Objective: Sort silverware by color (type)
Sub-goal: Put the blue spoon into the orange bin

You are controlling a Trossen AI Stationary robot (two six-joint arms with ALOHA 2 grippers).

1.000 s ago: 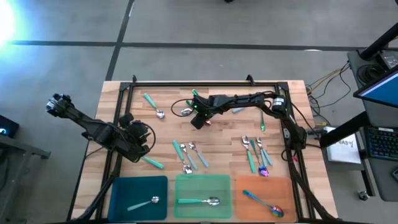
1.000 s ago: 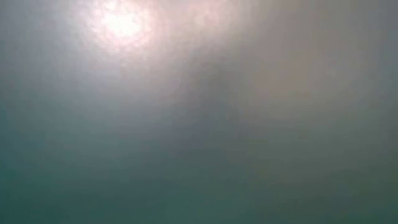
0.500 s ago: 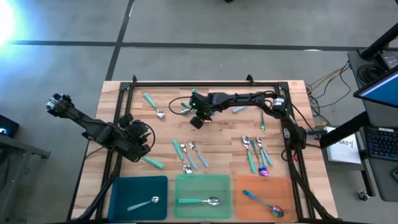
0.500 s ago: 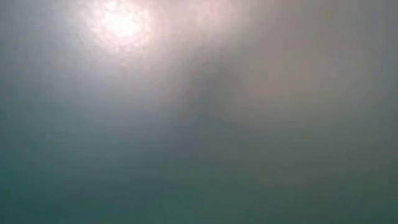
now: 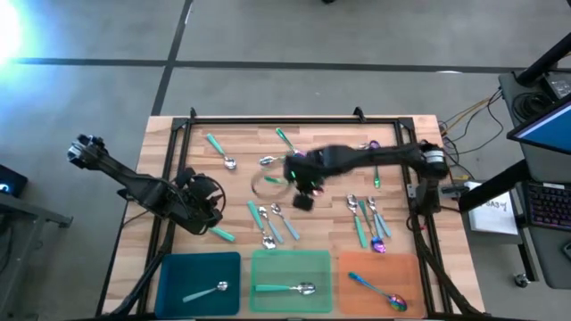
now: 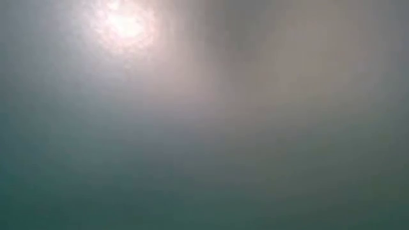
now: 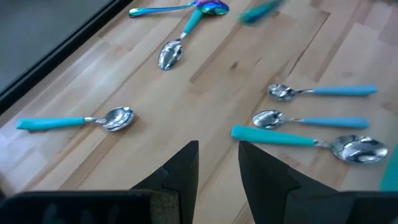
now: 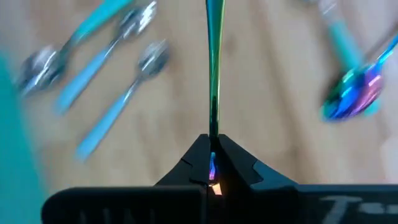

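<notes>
Your right gripper (image 8: 212, 163) is clamped shut on the handle of an iridescent spoon (image 8: 214, 68), whose thin rainbow shaft runs straight out from the fingertips along the gripper's own axis; its bowl is out of the wrist picture. From above, that gripper (image 5: 303, 189) sits blurred over the middle of the wooden table (image 5: 419, 134), above the loose spoons. Under it you can see pale blue-handled spoons (image 8: 118, 37) lying slanted and another rainbow spoon (image 8: 354, 93) off to one side. Your left gripper (image 5: 198, 203) waits near the table's left side, jaws parted with nothing between them; ahead of it lie teal-handled spoons (image 7: 311, 140) with their long axes roughly parallel, and one more (image 7: 74, 120) apart from them. Along the near edge sit a blue tray (image 5: 174, 272), a green tray (image 5: 268, 267) and an orange tray (image 5: 401, 267), each holding one spoon. A black frame (image 5: 294, 118) borders the tabletop, grey floor lies beyond it, and cables and a desk with a keyboard (image 5: 546, 203) stand at the right. The low view shows only haze.
</notes>
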